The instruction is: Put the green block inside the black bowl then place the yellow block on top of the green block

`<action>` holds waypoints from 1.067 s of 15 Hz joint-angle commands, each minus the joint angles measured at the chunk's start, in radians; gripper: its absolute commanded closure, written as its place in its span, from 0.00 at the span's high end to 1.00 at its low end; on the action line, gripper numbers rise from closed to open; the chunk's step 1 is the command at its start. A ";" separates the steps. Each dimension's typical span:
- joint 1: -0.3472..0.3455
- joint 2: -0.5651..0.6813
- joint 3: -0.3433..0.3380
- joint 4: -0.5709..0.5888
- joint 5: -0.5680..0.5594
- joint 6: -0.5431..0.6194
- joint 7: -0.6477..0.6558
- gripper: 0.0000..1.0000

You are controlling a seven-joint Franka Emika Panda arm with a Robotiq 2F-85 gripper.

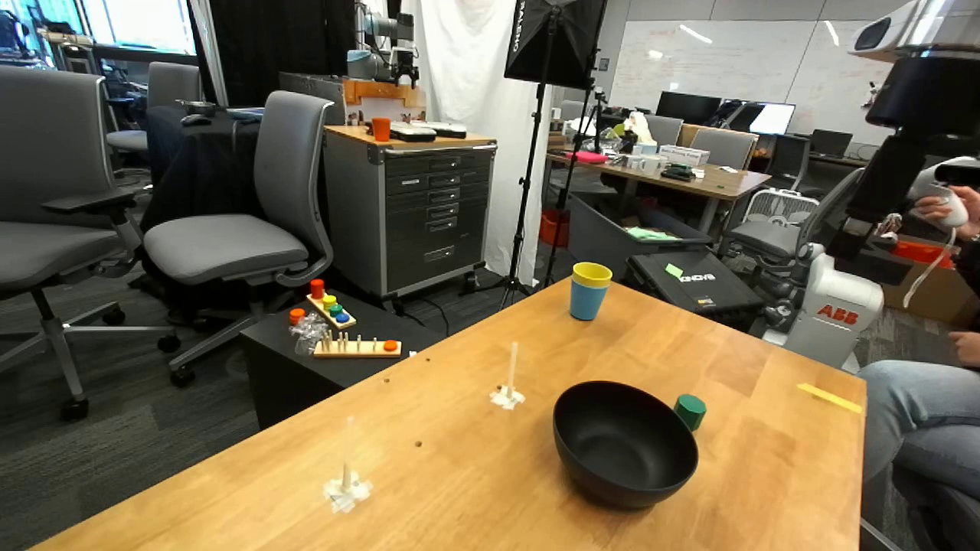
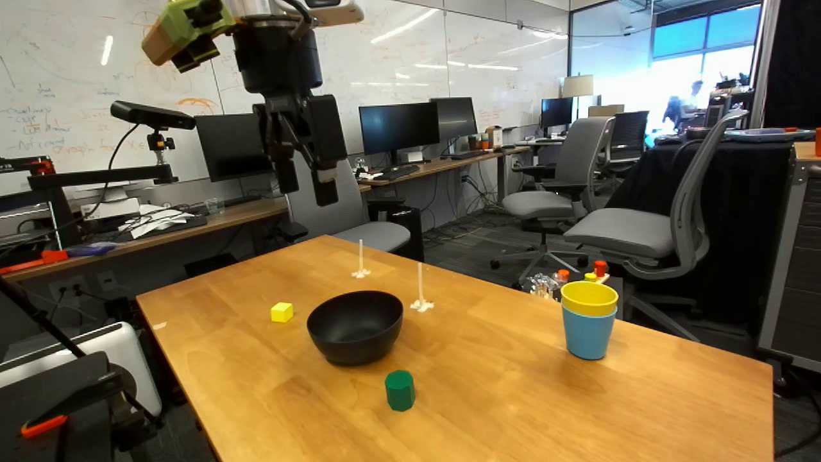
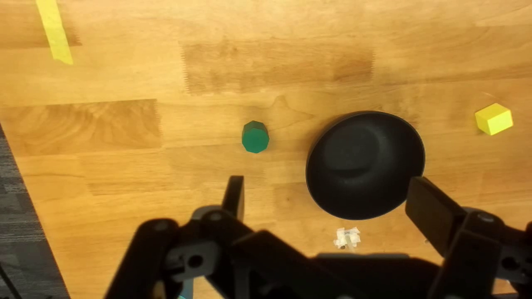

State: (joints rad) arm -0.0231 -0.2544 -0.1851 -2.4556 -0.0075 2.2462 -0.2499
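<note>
On the wooden table (image 2: 500,391), the green block (image 2: 400,390) stands near the black bowl (image 2: 356,330); the yellow block (image 2: 281,312) sits on the bowl's opposite side. Overhead hangs the gripper (image 2: 308,191), fingers wide apart. Farther off, a yellow cup (image 2: 589,295) nests in a blue cup (image 2: 588,333).

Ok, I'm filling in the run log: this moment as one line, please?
gripper: open, empty, above table | black bowl: empty | green block, yellow block: on table, apart | placed: neither

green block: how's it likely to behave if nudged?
The green block is likely rigid, given its crisp edges. Standing upright, it would probably slide under a low nudge. Its many-sided wall might let it roll if knocked over.
</note>
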 commanded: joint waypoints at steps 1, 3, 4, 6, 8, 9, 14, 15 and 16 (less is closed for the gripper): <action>-0.019 0.001 0.019 0.001 0.006 -0.002 -0.004 1.00; -0.019 0.001 0.019 0.001 0.006 -0.002 -0.004 1.00; -0.019 0.001 0.019 0.001 0.006 -0.002 -0.004 1.00; -0.019 0.001 0.019 0.001 0.006 -0.002 -0.004 1.00; -0.026 -0.004 0.022 -0.026 -0.009 0.043 0.012 1.00; -0.032 0.008 0.019 -0.039 -0.009 0.067 0.021 1.00; -0.035 0.110 -0.034 -0.062 0.180 0.260 -0.038 1.00; -0.031 0.137 -0.041 -0.060 0.244 0.301 -0.059 1.00; -0.030 0.172 -0.045 -0.052 0.303 0.332 -0.084 1.00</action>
State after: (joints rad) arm -0.0550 -0.1600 -0.2116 -2.5214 0.1458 2.4790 -0.2604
